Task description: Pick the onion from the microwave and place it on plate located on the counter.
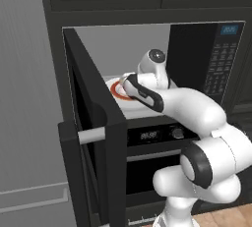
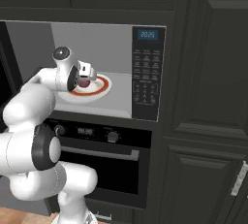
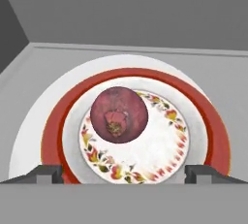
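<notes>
Your gripper [image 3: 124, 172] hangs wide open over the onion [image 3: 118, 115] sitting on the red-ringed plate [image 3: 213, 136] inside the microwave [image 2: 145, 72]; it looks light, round and likely to roll, so pinch across its middle.

The microwave [image 2: 109, 68] display [image 2: 147, 35] reads 20:25.

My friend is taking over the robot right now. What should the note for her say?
Gripper: open, empty, reaching into the microwave above the onion.
Onion: sits on the red-ringed plate on the microwave floor, beyond the fingertips, not yet between them.
Microwave door: swung open.
Done: door open, arm lined up.
Left: move up to and close on the onion, lift it out, carry it to the counter plate, set it down.
</notes>
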Motion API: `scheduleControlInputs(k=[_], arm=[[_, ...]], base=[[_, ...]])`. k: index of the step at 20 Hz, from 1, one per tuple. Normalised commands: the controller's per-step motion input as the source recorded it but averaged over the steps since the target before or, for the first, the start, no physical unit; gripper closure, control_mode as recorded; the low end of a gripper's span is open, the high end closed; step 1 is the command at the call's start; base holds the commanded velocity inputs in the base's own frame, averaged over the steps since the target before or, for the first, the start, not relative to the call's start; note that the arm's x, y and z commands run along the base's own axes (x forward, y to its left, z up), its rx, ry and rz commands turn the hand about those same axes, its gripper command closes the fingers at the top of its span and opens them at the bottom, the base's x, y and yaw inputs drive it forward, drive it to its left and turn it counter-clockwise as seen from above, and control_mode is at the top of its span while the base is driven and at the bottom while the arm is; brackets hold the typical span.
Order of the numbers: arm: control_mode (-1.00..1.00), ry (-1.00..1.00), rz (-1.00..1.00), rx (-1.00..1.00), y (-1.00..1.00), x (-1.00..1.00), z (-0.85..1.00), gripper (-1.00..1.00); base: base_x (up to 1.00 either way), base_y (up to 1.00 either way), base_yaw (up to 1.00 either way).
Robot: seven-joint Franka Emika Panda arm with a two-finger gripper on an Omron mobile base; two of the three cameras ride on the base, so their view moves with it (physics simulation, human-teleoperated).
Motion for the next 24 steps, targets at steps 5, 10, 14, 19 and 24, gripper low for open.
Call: scheduleControlInputs(k=[5,10,14,19,24], arm=[[-1.0,0.0,0.0,0.0,0.19,0.38,-0.02,-1.0],[-1.0,0.0,0.0,0.0,0.06,0.3,-0.02,-1.0],[-1.0,0.0,0.0,0.0,0.0,0.29,-0.07,-1.0],[-1.0,0.0,0.0,0.0,0.0,0.16,-0.11,-1.0],[-1.0,0.0,0.0,0.0,0.0,0.0,-0.23,-1.0]], base=[[0.0,0.0,0.0],[0.0,0.0,0.0],[0.0,0.0,0.0],[0.0,0.0,0.0],[0.0,0.0,0.0]])
